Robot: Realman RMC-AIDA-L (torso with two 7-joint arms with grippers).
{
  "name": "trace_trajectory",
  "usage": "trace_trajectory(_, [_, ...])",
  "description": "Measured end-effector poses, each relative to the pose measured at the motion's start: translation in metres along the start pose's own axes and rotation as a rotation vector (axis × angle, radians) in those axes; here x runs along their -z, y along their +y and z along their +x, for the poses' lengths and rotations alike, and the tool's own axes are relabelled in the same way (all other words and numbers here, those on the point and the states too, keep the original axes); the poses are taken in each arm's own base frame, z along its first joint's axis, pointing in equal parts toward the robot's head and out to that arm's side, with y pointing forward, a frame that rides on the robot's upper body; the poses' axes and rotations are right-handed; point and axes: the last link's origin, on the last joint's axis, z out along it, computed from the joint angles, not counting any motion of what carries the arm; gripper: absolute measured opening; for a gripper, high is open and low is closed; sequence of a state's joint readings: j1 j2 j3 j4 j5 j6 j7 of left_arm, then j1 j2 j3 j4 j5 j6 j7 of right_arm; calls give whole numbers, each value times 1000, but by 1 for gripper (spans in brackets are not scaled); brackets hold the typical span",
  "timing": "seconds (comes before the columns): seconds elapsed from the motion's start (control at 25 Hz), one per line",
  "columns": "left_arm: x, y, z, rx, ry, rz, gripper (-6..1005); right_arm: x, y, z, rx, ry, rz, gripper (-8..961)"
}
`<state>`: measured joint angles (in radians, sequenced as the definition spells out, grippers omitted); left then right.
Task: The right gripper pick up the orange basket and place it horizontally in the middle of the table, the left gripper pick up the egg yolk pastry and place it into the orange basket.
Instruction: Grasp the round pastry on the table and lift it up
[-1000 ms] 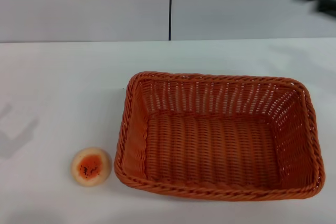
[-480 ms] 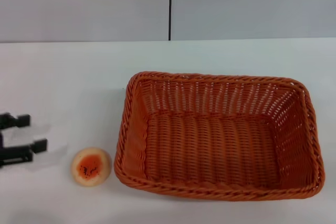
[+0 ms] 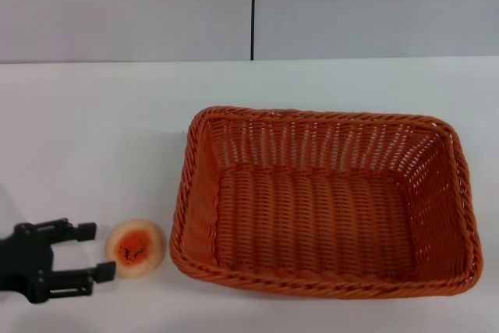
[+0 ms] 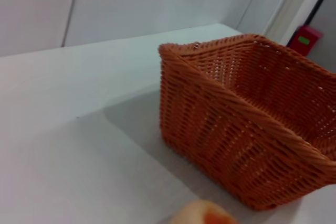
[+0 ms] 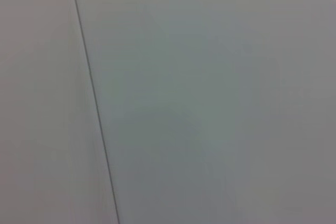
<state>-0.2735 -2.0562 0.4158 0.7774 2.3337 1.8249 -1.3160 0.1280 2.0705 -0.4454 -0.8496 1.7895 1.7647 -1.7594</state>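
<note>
The orange basket [image 3: 323, 200] lies flat and empty on the white table [image 3: 93, 130], its long side across my view; its corner fills the right half of the left wrist view [image 4: 247, 135]. The egg yolk pastry [image 3: 136, 246] sits on the table just left of the basket's near left corner, and its top edge shows in the left wrist view [image 4: 202, 214]. My left gripper [image 3: 92, 252] is at the lower left, open, its fingertips just left of the pastry and apart from it. The right gripper is out of view; its wrist camera faces only a grey wall.
A grey panelled wall [image 3: 249, 5] with a dark vertical seam runs behind the table. A red box [image 4: 304, 39] with a green label stands beyond the basket in the left wrist view.
My left gripper has come in from the left edge, moving right and toward the table's front until its fingers are beside the pastry. The right gripper left the upper right corner. Basket and pastry have not moved.
</note>
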Motion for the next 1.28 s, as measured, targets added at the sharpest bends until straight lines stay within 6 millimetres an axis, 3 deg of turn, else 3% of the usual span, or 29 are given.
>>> trace_trajectory(0.4, [-22, 1, -18, 10, 63, 27, 740, -2, 0, -1, 5, 0, -10, 496])
trace_trajectory(0.88, [-30, -2, -22, 23, 63, 52, 712, 3, -1, 1, 0, 7, 6, 500])
trace_trajectory(1.28, [-25, -4, -20, 27, 99, 74, 313, 5, -1, 3, -9, 12, 16, 503])
